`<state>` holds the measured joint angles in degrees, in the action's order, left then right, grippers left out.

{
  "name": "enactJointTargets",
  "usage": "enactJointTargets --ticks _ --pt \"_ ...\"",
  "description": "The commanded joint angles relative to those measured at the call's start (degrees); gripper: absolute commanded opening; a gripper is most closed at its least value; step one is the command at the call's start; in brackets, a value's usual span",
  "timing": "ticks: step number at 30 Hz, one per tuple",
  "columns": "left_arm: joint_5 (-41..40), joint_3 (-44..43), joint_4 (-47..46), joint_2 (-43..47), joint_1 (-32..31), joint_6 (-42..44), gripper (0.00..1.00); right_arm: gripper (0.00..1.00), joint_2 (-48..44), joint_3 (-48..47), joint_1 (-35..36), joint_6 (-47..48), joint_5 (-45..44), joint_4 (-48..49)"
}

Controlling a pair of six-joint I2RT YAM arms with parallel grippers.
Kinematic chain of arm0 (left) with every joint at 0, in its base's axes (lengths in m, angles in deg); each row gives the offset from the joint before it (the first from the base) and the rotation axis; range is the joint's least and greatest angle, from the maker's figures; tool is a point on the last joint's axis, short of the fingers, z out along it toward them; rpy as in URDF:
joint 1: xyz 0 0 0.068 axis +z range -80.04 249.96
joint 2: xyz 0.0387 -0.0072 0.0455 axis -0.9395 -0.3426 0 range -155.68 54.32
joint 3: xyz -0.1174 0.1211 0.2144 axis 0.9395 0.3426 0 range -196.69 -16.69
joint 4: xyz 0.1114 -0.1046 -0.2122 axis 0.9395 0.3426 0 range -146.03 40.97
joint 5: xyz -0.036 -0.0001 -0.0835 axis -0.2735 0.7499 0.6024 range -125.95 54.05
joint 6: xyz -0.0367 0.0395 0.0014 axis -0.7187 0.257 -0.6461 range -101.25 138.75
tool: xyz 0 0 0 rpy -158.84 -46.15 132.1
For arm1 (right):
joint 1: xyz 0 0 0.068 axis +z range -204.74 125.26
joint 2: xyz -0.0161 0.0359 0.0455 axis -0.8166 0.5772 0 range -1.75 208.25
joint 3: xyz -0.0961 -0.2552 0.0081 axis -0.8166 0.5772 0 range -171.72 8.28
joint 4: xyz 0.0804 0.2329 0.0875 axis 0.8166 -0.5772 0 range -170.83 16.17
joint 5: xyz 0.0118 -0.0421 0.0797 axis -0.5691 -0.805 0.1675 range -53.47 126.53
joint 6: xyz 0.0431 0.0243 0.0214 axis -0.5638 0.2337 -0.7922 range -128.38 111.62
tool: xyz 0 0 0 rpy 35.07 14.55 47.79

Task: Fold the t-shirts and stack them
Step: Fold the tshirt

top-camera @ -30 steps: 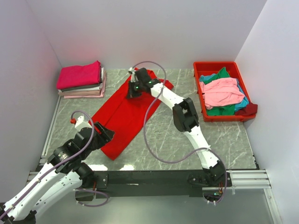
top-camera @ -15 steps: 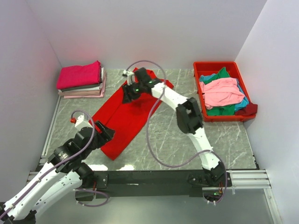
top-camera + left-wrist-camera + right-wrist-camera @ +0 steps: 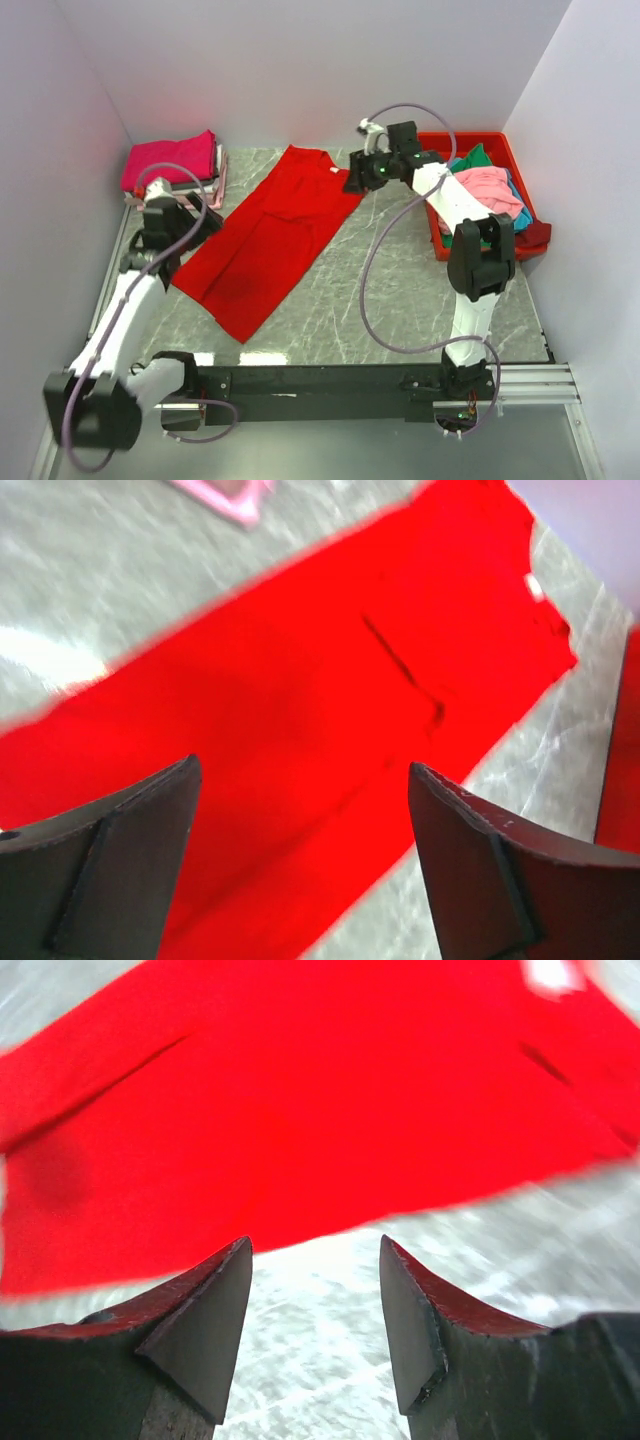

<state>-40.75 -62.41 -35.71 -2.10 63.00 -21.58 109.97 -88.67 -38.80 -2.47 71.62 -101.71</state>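
A large bright red t-shirt (image 3: 270, 240) lies flat on the marble table as a long diagonal strip, collar end toward the back. My left gripper (image 3: 195, 225) hovers open at its left edge; in the left wrist view the left gripper (image 3: 302, 767) has only red t-shirt (image 3: 300, 680) and table beneath it. My right gripper (image 3: 355, 178) is open just right of the collar end; in the right wrist view the right gripper (image 3: 315, 1242) stands over bare table, with the red t-shirt (image 3: 300, 1090) beyond its tips. A stack of folded t-shirts (image 3: 170, 165), magenta on top, sits at the back left.
A red plastic bin (image 3: 480, 252) at the back right holds loose t-shirts, a pink one (image 3: 480, 195) on top of green and teal ones. White walls close in the table on the left, back and right. The right arm's cable loops over the table's middle.
The right gripper opened, let go of the red shirt and drew back right toward the bin. The left arm swung from the near left up to the shirt's left edge, opening wider.
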Motion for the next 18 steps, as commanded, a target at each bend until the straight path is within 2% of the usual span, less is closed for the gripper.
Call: enactJointTargets --ticks 1,4,9,15,18 --pt "15.9 -4.3 -5.8 -4.6 6.8 7.9 0.89 0.6 4.8 -3.0 -3.4 -10.6 -10.4 0.7" --pt "11.3 -5.0 -3.4 -6.3 8.4 13.0 0.88 0.61 12.5 -9.8 -5.5 -18.7 -11.1 -1.8" --pt "5.0 -1.4 -1.8 -2.5 8.5 16.7 0.89 0.61 20.8 -17.2 -5.7 -25.2 -12.7 -1.8" --pt "5.0 0.6 -1.5 -0.6 8.6 18.8 0.89 0.61 25.6 -19.8 -5.7 -29.8 -13.5 -0.1" --pt "5.0 1.2 -1.8 -0.3 8.5 19.2 0.89 0.56 28.4 -21.9 -5.7 -31.9 -12.5 -0.6"
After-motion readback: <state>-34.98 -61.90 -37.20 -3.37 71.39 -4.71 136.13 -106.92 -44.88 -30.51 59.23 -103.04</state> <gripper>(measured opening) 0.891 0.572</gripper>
